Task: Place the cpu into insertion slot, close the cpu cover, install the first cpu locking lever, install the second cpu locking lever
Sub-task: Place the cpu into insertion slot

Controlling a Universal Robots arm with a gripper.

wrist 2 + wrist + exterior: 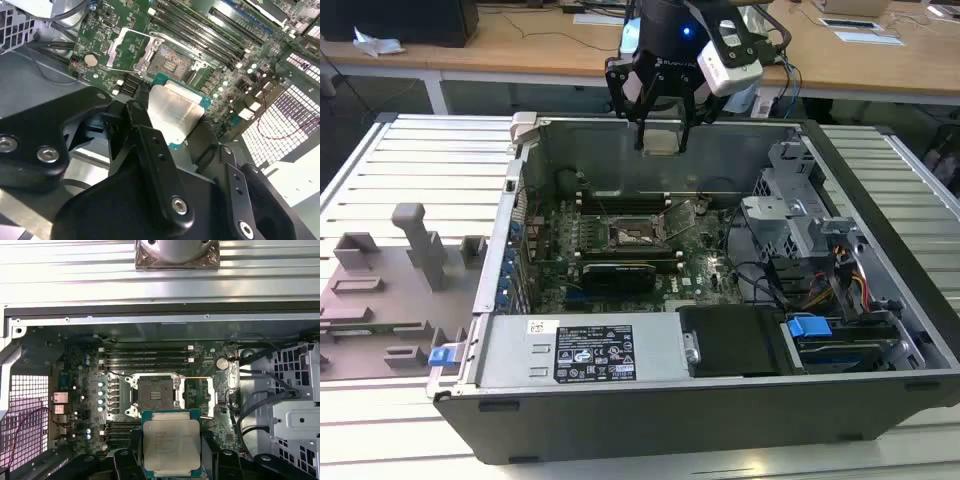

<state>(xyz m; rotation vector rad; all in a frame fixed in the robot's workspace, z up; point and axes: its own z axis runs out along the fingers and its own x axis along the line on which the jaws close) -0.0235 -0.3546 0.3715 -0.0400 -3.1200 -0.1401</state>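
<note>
My gripper [661,138] hangs above the open computer case, shut on the cpu [661,141], a small square chip with a silver-grey top [171,445] and green edge. Both wrist views show the cpu [175,112] held between the black fingers [150,145]. Below it on the green motherboard lies the insertion slot [155,392], a dark square recess with a silver rim [638,237], uncovered and with nothing in it [172,62]. The cpu cover [120,44], a silver frame plate, is flipped open beside the slot. The cpu is well above the slot and apart from it.
Long black memory slots [145,356] run beside the socket. A power supply [590,350] fills the case's near side, and a drive cage with cables [800,225] stands at the exterior view's right. A grey fixture tray [390,290] lies outside the case on the left.
</note>
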